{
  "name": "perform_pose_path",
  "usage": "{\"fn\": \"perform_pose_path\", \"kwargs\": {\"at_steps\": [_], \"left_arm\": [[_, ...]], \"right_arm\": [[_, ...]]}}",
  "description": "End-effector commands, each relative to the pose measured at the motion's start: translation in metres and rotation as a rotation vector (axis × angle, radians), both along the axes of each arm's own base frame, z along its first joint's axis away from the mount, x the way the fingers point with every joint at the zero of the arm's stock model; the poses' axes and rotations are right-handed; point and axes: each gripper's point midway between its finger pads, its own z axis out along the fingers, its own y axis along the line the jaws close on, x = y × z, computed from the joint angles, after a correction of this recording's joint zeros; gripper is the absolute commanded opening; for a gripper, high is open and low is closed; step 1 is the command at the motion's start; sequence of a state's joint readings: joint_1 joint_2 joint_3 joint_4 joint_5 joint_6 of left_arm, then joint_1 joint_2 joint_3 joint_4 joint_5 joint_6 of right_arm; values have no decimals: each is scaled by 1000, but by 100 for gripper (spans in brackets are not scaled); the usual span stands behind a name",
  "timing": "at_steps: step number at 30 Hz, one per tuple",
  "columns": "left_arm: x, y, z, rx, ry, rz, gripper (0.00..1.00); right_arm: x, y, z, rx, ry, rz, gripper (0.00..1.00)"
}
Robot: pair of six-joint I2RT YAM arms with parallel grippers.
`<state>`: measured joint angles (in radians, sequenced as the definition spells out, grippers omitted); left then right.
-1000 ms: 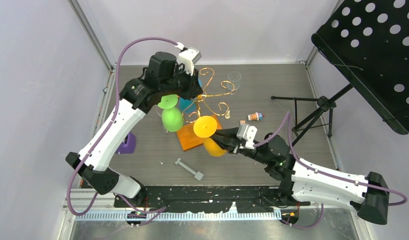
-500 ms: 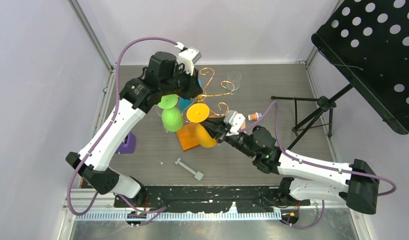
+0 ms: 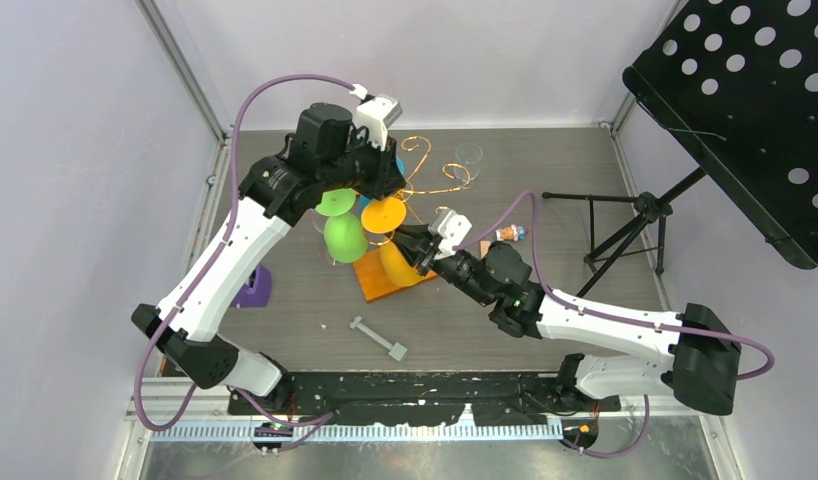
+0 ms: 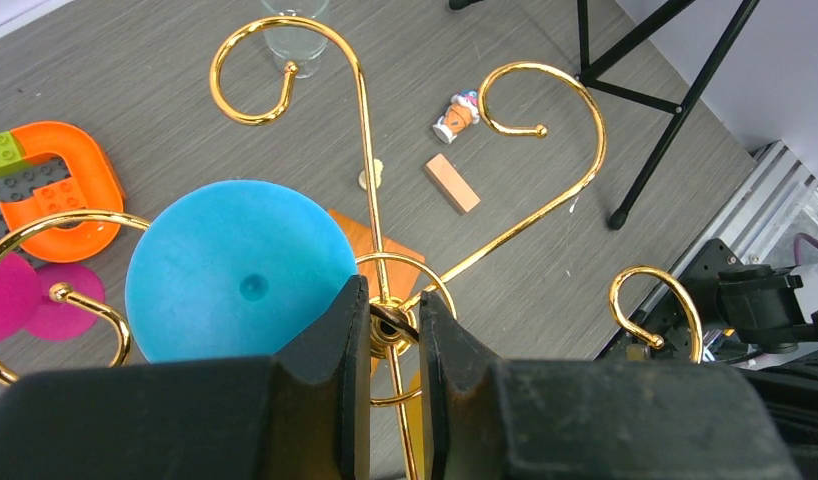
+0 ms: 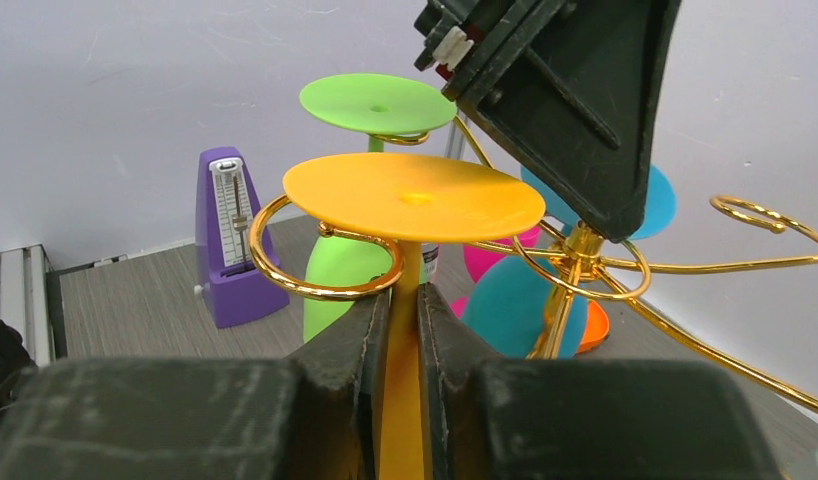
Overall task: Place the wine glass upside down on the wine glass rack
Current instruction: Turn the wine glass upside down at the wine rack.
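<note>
The orange wine glass (image 3: 383, 213) hangs upside down, foot up, with my right gripper (image 3: 413, 246) shut on its stem. In the right wrist view the flat foot (image 5: 415, 195) sits just above a gold curl (image 5: 315, 290) of the wine glass rack (image 3: 437, 182). The stem stands at that curl's right end between the fingers of my right gripper (image 5: 403, 300). My left gripper (image 4: 395, 322) is shut on the top of the rack's gold stem (image 4: 397, 345), beside a blue glass foot (image 4: 240, 270). The rack's orange base (image 3: 377, 282) shows under the glass bowl.
A green glass (image 3: 343, 236) and a blue glass (image 3: 371, 207) hang upside down on the rack. A purple metronome (image 3: 253, 287) stands left, a clear glass (image 3: 469, 155) at the back, a small figure (image 3: 512, 233) right, a grey part (image 3: 377, 338) in front. A black music stand (image 3: 745, 110) rises far right.
My right arm has carried the orange glass left and away from the table's front, level over to the rack's curl. The left gripper has stayed on the rack's stem.
</note>
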<state>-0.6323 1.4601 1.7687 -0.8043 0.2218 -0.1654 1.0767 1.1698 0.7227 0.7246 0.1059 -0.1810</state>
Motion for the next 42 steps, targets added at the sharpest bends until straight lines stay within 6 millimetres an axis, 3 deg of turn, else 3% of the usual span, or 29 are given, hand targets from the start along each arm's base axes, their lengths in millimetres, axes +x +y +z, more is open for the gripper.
{"fn": "perform_pose_path", "kwargs": {"at_steps": [1,9,15,22,29,36,42], "left_arm": [[-9,-2,-7,8,58,-30,14],[-9,-2,-9,9,61,-30,14],[-9,-2,-8,9,61,-30,13],[-9,-1,-8,11,59,-29,13],[-9,-1,-9,14,63,-28,13],[-8,-2,-11,17,67,-28,13],[-9,-1,-11,17,67,-30,13]], "right_arm": [[-16,13,41,70,-78,103,5],[-42,24,37,45,-102,256,5],[-55,14,45,92,-131,298,5],[-55,-15,44,171,-134,221,5],[-65,-10,43,161,-135,286,6],[-77,10,41,113,-119,397,5],[-67,-12,38,181,-113,295,5]]}}
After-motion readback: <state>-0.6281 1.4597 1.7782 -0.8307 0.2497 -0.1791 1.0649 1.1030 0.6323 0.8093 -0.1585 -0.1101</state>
